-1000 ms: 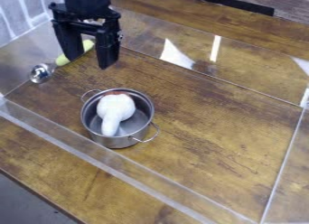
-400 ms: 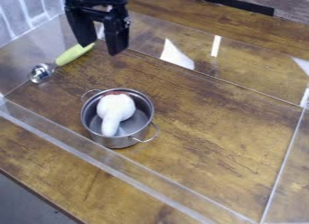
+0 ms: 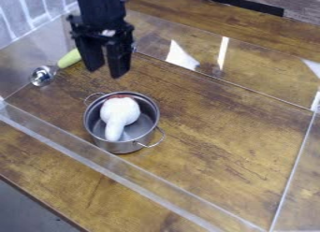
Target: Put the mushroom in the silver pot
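The mushroom (image 3: 116, 118) lies inside the silver pot (image 3: 126, 145); it looks mostly white, with its thick end toward the back. The pot stands on the wooden table, left of centre. My gripper (image 3: 105, 65) hangs pointing down just behind the pot and slightly left of it, clear of the rim. Its dark fingers (image 3: 90, 58) stand apart with nothing between them.
The yellow-green handle of a metal scoop lies left of the gripper, partly behind it. The scoop's small round metal head sits farther left. Low clear plastic walls (image 3: 150, 189) fence the wooden table (image 3: 225, 114) along the front and sides.
The gripper has shifted right and come down behind the pot, and its fingers stand closer together than before. The mushroom and pot have not moved.
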You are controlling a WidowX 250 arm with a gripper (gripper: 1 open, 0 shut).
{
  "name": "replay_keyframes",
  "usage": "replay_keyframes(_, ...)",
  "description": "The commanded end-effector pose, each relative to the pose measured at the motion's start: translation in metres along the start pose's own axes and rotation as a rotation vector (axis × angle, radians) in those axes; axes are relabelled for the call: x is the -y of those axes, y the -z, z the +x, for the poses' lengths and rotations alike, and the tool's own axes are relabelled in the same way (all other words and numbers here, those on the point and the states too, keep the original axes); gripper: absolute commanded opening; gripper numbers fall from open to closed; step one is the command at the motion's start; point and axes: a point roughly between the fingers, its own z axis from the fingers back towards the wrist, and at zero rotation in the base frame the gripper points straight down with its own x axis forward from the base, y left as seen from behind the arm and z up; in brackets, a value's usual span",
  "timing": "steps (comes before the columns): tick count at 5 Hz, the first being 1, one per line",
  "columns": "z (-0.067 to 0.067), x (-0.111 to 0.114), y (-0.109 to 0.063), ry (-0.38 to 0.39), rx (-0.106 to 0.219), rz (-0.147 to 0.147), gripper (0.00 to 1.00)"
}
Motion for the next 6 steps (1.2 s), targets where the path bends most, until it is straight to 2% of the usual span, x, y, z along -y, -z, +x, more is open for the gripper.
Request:
replay_keyframes(1, 0.000, 0.002, -0.017, -0.044, 0.063, 0.034, 1.00)
replay_keyframes(2, -0.003, -0.003, -0.020, -0.038, 0.072, 0.041, 1.00)
replay_keyframes(3, 0.005, -0.008, -0.031, -0.005, 0.066, 0.038, 1.00)
replay_keyframes(4, 0.014, -0.004, -0.048, 0.006, 0.073, 0.056, 1.00)
replay_keyframes(5, 0.021, -0.003, -0.050, 0.029, 0.082, 0.071, 1.00)
replay_keyframes(6, 0.034, -0.008, -0.051, 0.041, 0.085, 0.085, 1.00)
